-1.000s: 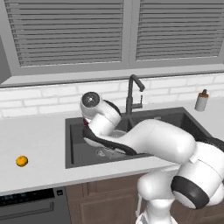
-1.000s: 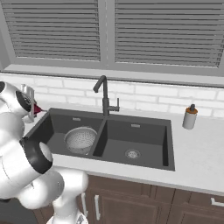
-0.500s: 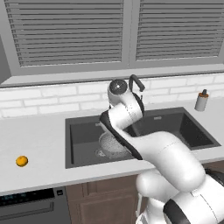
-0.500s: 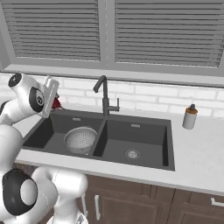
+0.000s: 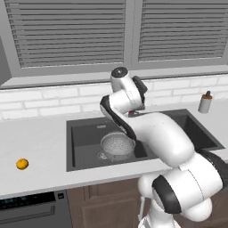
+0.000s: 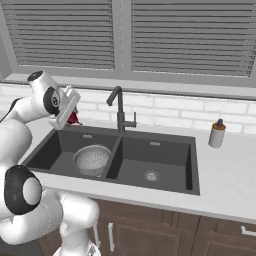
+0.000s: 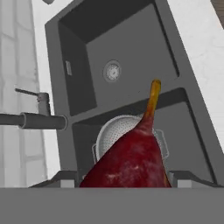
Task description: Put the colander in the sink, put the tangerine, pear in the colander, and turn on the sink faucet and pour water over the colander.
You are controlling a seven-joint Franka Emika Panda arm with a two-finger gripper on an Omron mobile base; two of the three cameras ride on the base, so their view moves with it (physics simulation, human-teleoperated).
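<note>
Fingers (image 7: pixel 181 178) of your gripper (image 7: pixel 124 180) stand wide apart and clamp the pear (image 7: pixel 131 159) between them; in the hand view the dark red fruit sits right at the tips with its thin stem pointing away from the camera. From the right base view you see the same pear (image 6: pixel 73 118) as a small maroon patch just behind the white hand, held in the air above the back left corner of the sink (image 6: pixel 165 150). Below it, the colander (image 5: pixel 117 145) rests in the left basin, upright, and the hand view shows its rim (image 7: pixel 114 127) directly beyond the fruit. The sink faucet (image 6: pixel 119 110) rises at the back edge between the two basins, its spout bent forward over the divider; no water shows. The right basin holds only its round silver drain (image 6: pixel 151 175). Well apart from all this, your tangerine (image 5: pixel 22 164) lies on the white counter (image 5: pixel 35 147) to the left of the sink. A small soap bottle (image 6: pixel 217 133) stands on the counter past the sink's right end.
</note>
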